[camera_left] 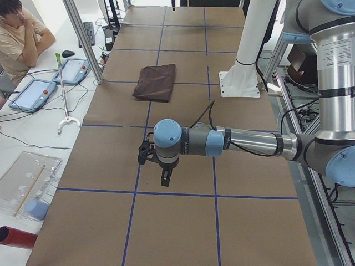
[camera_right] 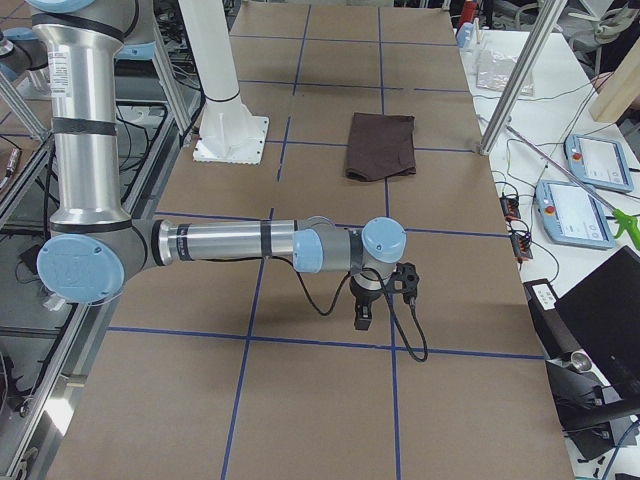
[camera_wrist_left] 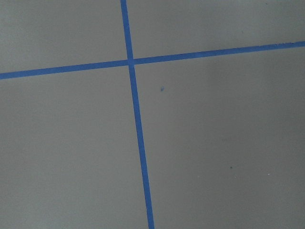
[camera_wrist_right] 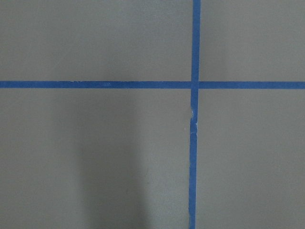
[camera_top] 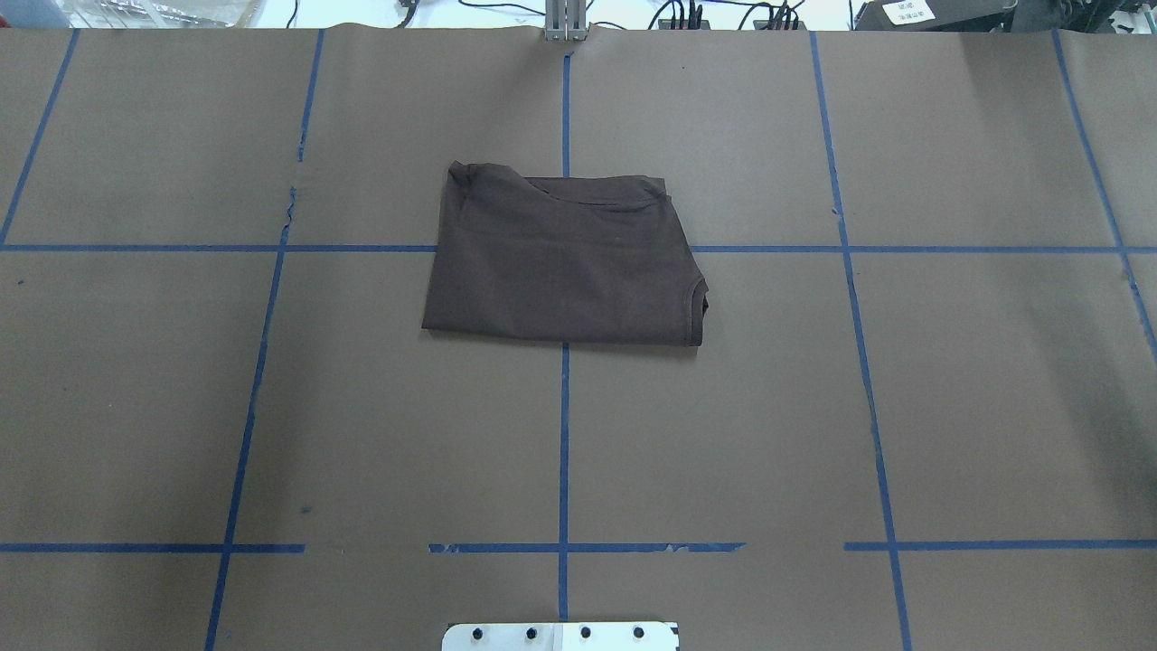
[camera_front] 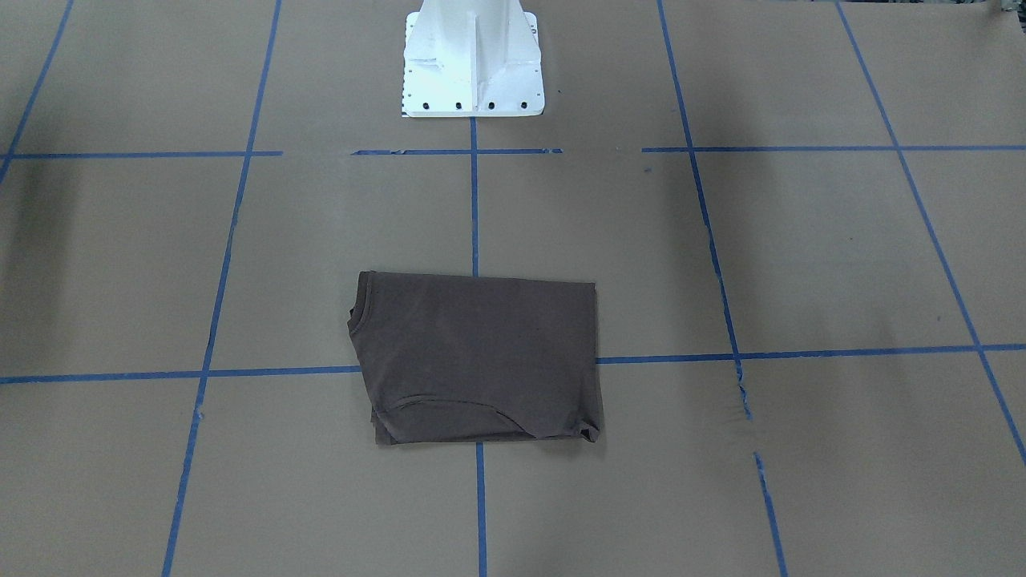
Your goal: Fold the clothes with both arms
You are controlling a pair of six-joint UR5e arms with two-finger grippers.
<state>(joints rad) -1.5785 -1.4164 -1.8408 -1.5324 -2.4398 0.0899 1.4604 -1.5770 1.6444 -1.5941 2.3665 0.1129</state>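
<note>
Brown folded T-shirt [camera_top: 560, 262], left arm [camera_left: 249, 143], right arm [camera_right: 220, 243] in side views only

T-shirt [camera_front: 481, 353]: soft matt cloth | counter [camera_front: 801, 240]: matt brown paper, faintly rippled | grid lines [camera_front: 474, 208]: blue tape | left arm [camera_left: 249, 143], right arm [camera_right: 230, 243]: smooth silver metal, glossy blue caps | base [camera_front: 473, 64]: glossy white metal

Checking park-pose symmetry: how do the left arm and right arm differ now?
Left arm reaches over the table's left end, right arm over its right end. Left wrist view shows a tilted tape cross; right wrist view a square one. Left arm's cable arcs above its forearm; right arm's cable dangles below its wrist. Shared: both stretch level, left gripper and right gripper pointing down, away from the folded shirt.
</note>
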